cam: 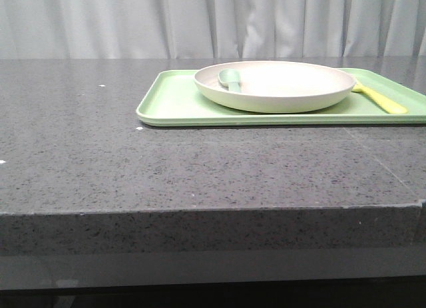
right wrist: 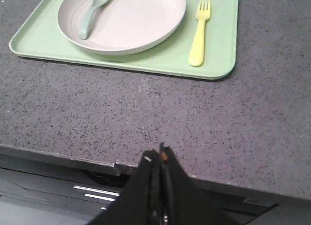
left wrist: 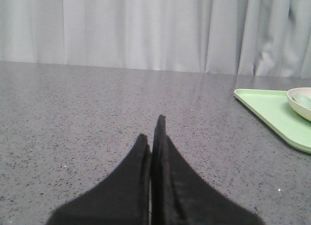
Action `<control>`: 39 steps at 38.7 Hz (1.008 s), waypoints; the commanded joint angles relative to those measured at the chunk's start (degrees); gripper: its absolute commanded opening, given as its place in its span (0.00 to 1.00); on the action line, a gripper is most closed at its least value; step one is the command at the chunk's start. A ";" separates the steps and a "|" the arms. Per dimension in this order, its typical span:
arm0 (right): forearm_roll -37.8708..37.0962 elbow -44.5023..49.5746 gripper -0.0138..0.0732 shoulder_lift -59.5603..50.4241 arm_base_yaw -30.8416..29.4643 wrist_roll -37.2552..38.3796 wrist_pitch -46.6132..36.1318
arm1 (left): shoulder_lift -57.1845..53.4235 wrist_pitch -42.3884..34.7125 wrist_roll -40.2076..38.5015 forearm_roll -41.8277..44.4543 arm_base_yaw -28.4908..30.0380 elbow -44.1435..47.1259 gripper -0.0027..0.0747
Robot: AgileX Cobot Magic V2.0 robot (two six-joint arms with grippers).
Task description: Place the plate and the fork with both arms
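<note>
1. Grey speckled stone makes up the tabletop [cam: 133, 155], and pale curtains [cam: 100, 22] hang behind it
2. On the right side of the tabletop lies a flat light-green tray [cam: 173, 98]
3. The big round cream plate [cam: 293, 88] sits on the tray, in its middle part
4. A pale grey-green spoon [cam: 230, 80] lies inside the plate, with its round end resting up on the plate's left rim
5. The little yellow fork [cam: 381, 100] lies flat on the tray just to the right of the plate, and in the right wrist view the fork [right wrist: 198, 34] is beside the plate [right wrist: 136, 21] but not touching it
6. The left pincer [left wrist: 153, 137] is clenched with its two black fingers pressed together, and it grasps nothing
7. It sits over bare tabletop, well apart from the tray's corner [left wrist: 262, 106]
8. The right pincer [right wrist: 158, 159] is clenched too, and it grasps nothing
9. It hangs over the near edge of the tabletop, well apart from the tray [right wrist: 160, 60]
</note>
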 commanded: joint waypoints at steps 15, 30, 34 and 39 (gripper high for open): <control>-5.90 24.51 0.08 -17.55 0.15 -1.40 -33.65 | -1.10 -4.71 0.02 -0.44 -0.02 0.13 0.01; -5.06 43.31 0.08 -26.42 0.21 -1.40 -52.67 | -1.10 -4.67 0.02 -0.44 -0.02 0.13 0.01; -5.06 43.31 0.08 -26.42 0.16 -1.40 -54.55 | -1.10 -4.67 0.02 -0.44 -0.02 0.13 0.01; -4.99 43.31 0.08 -26.42 0.16 -0.18 -56.50 | -1.10 -4.67 0.02 -0.44 -0.02 0.13 0.01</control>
